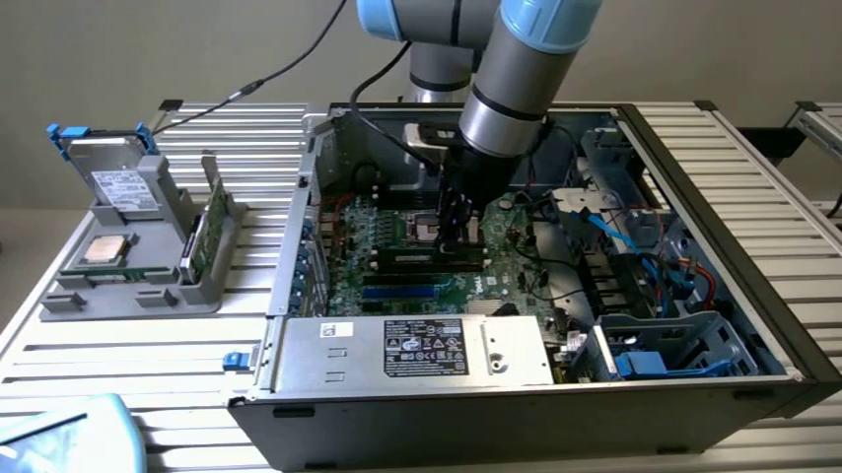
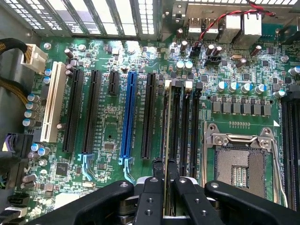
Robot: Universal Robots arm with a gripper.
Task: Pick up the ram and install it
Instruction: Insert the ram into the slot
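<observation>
- ram [image 2: 167, 122]: thin green stick seen edge-on in the wrist view, standing upright and lined up along one of the memory slots [image 2: 185, 126] beside the empty processor socket [image 2: 239, 164]. Can't tell if its lower edge is in the slot or just above it.
- handling, judged: light and stiff, but thin and fragile. It likely won't tolerate twisting or being pushed in tilted. Smooth flat faces could slip under push-down force.
- where to hold, judged: on the two flat faces near the top edge, about mid-length, clear of the contact edge.
- pincer [image 2: 166, 164]: pressed together on the ram, one finger on each flat face. In the exterior view the pincer [image 1: 458, 232] hangs inside the open computer case [image 1: 711, 296], over the motherboard [image 1: 394, 236].
- around: power supply [image 1: 421, 350] at the case's near edge.
- outside the case, on the exterior view's left: grey rack [image 1: 132, 291] on the slatted surface [image 1: 118, 345], holding a drive [image 1: 118, 182], a square processor chip [image 1: 105, 248] and another green board [image 1: 211, 222] on edge.
</observation>
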